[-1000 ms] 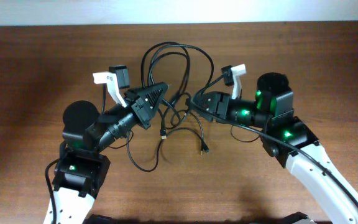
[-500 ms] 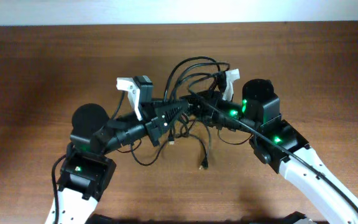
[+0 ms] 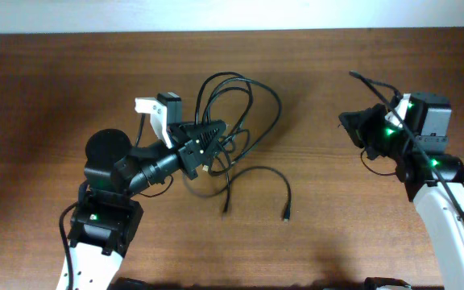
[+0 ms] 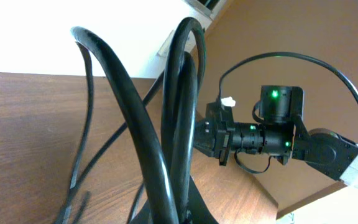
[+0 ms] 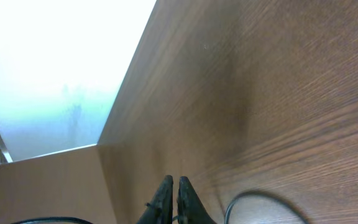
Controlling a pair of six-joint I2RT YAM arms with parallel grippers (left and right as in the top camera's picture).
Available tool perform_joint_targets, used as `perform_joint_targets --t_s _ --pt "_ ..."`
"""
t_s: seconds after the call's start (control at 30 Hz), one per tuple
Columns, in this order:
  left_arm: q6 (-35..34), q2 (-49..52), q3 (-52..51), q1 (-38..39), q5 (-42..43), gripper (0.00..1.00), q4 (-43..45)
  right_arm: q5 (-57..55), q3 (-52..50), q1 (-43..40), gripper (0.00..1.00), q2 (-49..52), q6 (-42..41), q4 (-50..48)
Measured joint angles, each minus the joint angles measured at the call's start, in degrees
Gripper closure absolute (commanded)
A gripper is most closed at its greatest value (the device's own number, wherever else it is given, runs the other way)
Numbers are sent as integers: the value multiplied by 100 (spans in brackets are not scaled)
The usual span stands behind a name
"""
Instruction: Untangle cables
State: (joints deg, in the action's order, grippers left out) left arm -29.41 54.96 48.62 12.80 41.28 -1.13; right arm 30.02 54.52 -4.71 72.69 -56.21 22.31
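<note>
Pinching: left claw is clamped on the cables, low on the tangle.
Cables: thin, black, glossy round cords. Their loops fan out just past that claw's tips. How many are in the tangle is unclear.
Loose strand: one, arched on the desk beside the left claw, toward the right one, with two small plug ends.
Right claw: slim dark fingers pressed together, well apart from the tangle. Whether they pinch anything is unclear.
Desk: smooth brown wood grain.
Claws: two.
</note>
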Motion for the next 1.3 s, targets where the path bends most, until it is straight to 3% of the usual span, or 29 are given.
perform_joint_targets --t_s 0.03,0.1,0.17,0.2,0.23,0.3,0.33,0.47,0.5,0.53,0.63,0.77,0.87,0.93,1.07,1.13,1.17,1.2,1.3 --pt "-20 0 0 -13 -2 100 -2 66 0 -33 96 0 81 2" --pt "-42 0 0 -31 -15 100 -2 426 0 -46 70 0 378 0" --pt "-61 0 0 -33 -15 99 2 1130 0 -46 60 0 1189 11" --pt "-236 0 0 -35 -24 68 9 1510 0 -33 59 0 1757 90" --pt "-450 0 0 -35 -81 25 7 1687 2 2 59 0 2085 203" --pt "-815 0 0 -35 -323 14 -50 1888 0 63 59 0 2647 452" --pt "-890 0 2 -35 -433 11 -186 1921 0 63 59 0 2774 450" --pt "-988 -11 35 -35 -1270 16 -1058 1965 0 63 58 0 2940 457" --pt "-988 -4 35 -35 -1423 16 -1198 1963 0 63 51 0 2942 452" --pt "-988 24 35 -35 -1506 12 -1294 1961 0 63 33 0 2953 481" --pt "-601 155 68 -35 -1786 1 -1864 1958 0 63 13 0 3423 752" --pt "-181 249 92 -35 -3626 1 -3510 1589 4 280 13 234 4168 1281" --pt "-142 280 103 -39 -5016 1 -4500 1464 -2 1154 13 664 4284 1075" --pt "-138 448 98 -39 -5405 1 -4894 1082 -9 1784 12 841 4033 710" --pt "-140 1360 98 -39 -5672 1 -5077 361 -20 2581 12 1443 3506 -184" --pt "-140 1720 96 -39 -5674 1 -5077 247 -24 2776 54 1840 3206 -535" --pt "-140 1742 96 -39 -5674 2 -5090 232 -31 2846 90 1954 3117 -796" --pt "-140 1770 98 -39 -5674 1 -5112 229 -28 2966 96 2098 2999 -933" --pt "-138 1775 98 -39 -5676 1 -5204 232 -31 3049 96 2162 2763 -1113"
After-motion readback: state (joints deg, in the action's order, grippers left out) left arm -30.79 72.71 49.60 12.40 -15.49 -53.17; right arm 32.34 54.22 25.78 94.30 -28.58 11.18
